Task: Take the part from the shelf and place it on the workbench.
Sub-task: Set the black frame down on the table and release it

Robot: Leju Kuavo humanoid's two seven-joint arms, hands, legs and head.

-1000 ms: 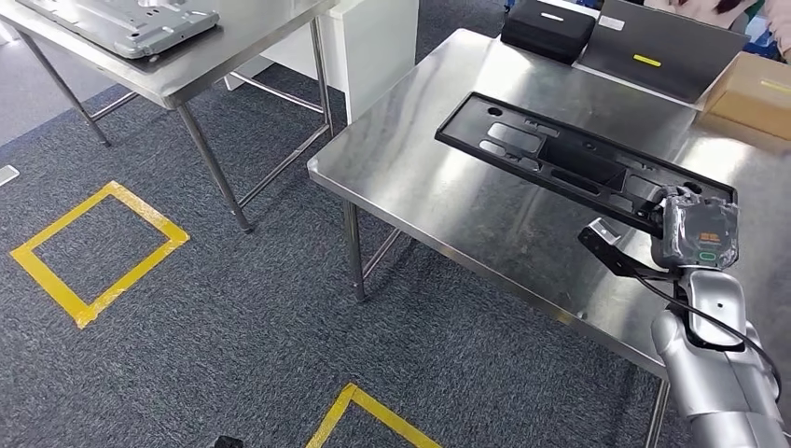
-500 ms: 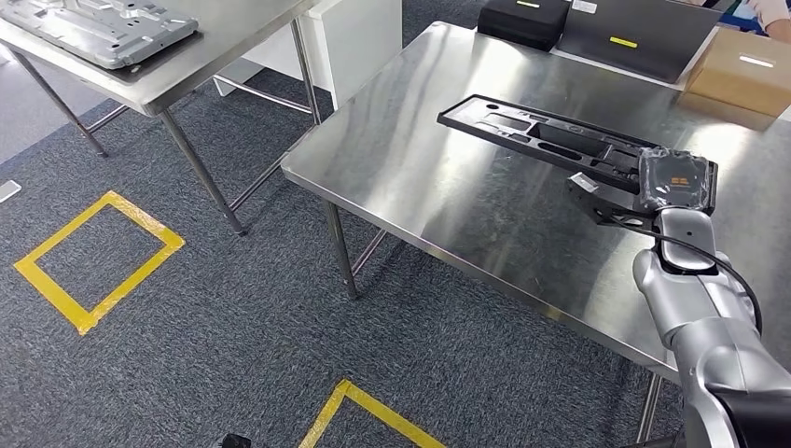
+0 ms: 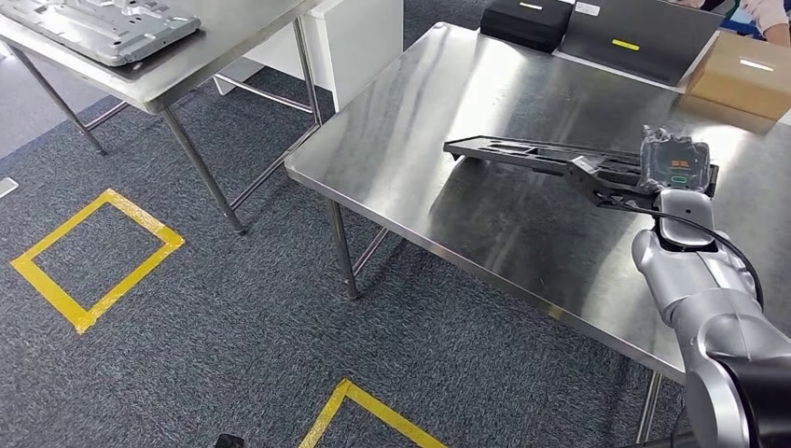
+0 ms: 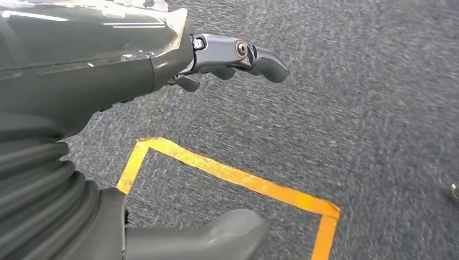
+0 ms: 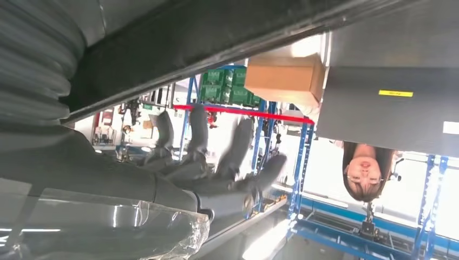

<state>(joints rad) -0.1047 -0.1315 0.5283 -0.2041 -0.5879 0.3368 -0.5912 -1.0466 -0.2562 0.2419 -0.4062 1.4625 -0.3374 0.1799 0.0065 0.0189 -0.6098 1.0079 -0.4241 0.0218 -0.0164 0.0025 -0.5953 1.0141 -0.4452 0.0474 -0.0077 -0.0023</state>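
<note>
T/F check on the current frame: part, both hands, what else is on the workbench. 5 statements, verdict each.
1. The right hand holds the long black part by one end. True.
2. The part lies flat on the carpet inside a yellow tape square. False: it is over the steel workbench, its far end low at the surface and the held end raised.
3. The left hand holds nothing and hangs over grey carpet with yellow tape. True.
4. A cardboard box sits at the far side of the workbench. True.
5. The workbench carries a flat grey metal plate. False: that grey metal plate lies on the separate table to the left.
</note>
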